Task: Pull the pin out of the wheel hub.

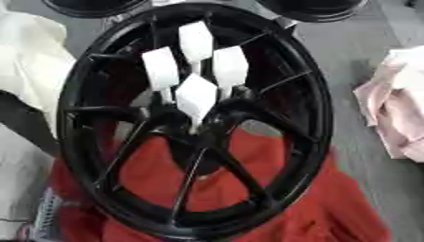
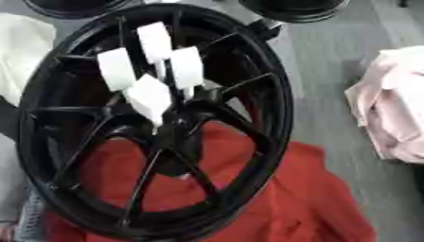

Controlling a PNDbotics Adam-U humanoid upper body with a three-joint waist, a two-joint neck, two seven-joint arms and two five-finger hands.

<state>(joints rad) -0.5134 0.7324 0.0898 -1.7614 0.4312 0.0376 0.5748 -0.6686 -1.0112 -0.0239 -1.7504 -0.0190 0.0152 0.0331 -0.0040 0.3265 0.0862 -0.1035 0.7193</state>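
Note:
A large black spoked wheel (image 1: pixel 83 94) stands tilted over a red cloth and fills most of both eye views. Its hub (image 1: pixel 192 130) sits at the middle, where the spokes meet. Several white pins with chunky, cube-shaped heads stick out of the hub side by side: one at the top (image 1: pixel 196 40), one to the left (image 1: pixel 160 68), one to the right (image 1: pixel 230 66) and the nearest one (image 1: pixel 196 97) lowest. Their thin stems run down into the hub. Neither of my hands shows in either view, and nothing touches the pins.
The red cloth (image 1: pixel 331 203) lies under the wheel's lower half. A pink cloth (image 1: pixel 397 108) is bunched at the right and a white cloth (image 1: pixel 29 52) at the left. Two more black round rims (image 1: pixel 314 7) peek in at the top edge. Grey surface (image 1: pixel 348 47) lies between.

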